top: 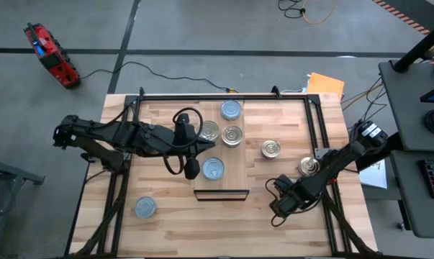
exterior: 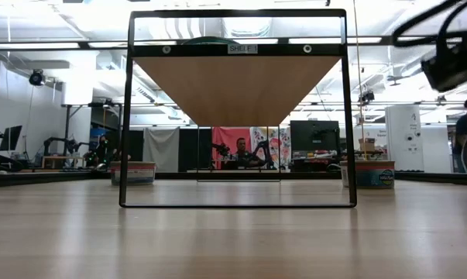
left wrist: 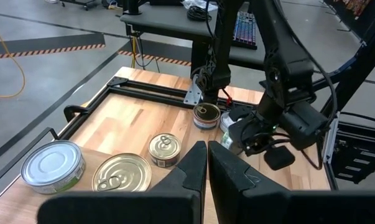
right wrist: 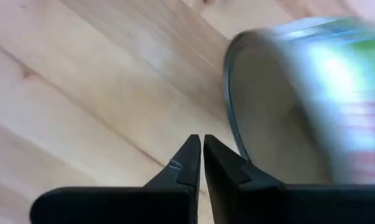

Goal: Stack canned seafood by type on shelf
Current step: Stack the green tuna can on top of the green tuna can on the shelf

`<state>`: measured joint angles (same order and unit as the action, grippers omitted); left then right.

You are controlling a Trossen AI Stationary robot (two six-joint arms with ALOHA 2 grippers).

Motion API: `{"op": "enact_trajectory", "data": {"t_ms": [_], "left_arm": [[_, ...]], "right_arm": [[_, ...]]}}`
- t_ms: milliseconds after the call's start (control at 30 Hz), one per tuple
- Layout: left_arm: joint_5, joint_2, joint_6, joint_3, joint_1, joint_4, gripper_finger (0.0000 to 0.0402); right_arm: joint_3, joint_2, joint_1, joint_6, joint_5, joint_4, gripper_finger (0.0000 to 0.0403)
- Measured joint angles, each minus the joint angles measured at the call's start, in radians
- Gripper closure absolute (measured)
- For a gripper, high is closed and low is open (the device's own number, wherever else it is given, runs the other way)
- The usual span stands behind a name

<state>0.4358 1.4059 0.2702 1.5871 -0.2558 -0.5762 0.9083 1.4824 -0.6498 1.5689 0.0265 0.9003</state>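
Note:
The shelf (top: 240,162) is a pale plank platform at the table's middle. On it stand blue-topped tins (top: 231,110) (top: 213,169), a silver-topped tin (top: 209,131) and a gold-ringed tin (top: 232,135). On the table stand two gold tins (top: 271,149) (top: 309,166) and a blue-topped tin (top: 145,208). My left gripper (top: 191,170) (left wrist: 206,155) is shut, just left of the near blue tin. My right gripper (top: 277,214) (right wrist: 201,152) is shut, low over the table near the right side. A blurred, tipped tin (right wrist: 299,93) (left wrist: 227,122) lies beside it. My right gripper's shut fingers (right wrist: 227,168) lie right beside the rim (right wrist: 231,124) of the tipped tin. I cannot tell whether they touch it. The tin shows its flat end toward the fingers and its green label behind.
A black frame (top: 314,115) runs round the table's far and side edges. In the low view the shelf stands on a thin black frame (exterior: 127,116) with a label at its top. Bare tabletop lies near the front edge (top: 224,230). Cables loop beside both arms.

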Motion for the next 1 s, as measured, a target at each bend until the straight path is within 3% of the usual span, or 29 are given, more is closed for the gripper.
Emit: {"op": "enact_trajectory", "data": {"t_ms": [333,733,833,1000], "left_arm": [[0.002,0.0,-0.017,0.0,0.0,0.0,0.0401],[0.002,0.0,-0.022,0.0,0.0,0.003,0.0401],[0.002,0.0,-0.03,0.0,0.0,0.003,0.0401],[0.002,0.0,-0.047,0.0,0.0,0.004,0.0401]], "right_arm": [[0.112,-0.101,0.029,-0.127,0.011,0.163,0.039],[0.119,-0.355,0.157,-0.283,-0.026,0.235,0.0384],[0.119,-0.397,0.172,-0.317,-0.069,0.258,0.0356],[0.118,-0.402,0.162,-0.445,-0.087,0.27,0.0271]]}}
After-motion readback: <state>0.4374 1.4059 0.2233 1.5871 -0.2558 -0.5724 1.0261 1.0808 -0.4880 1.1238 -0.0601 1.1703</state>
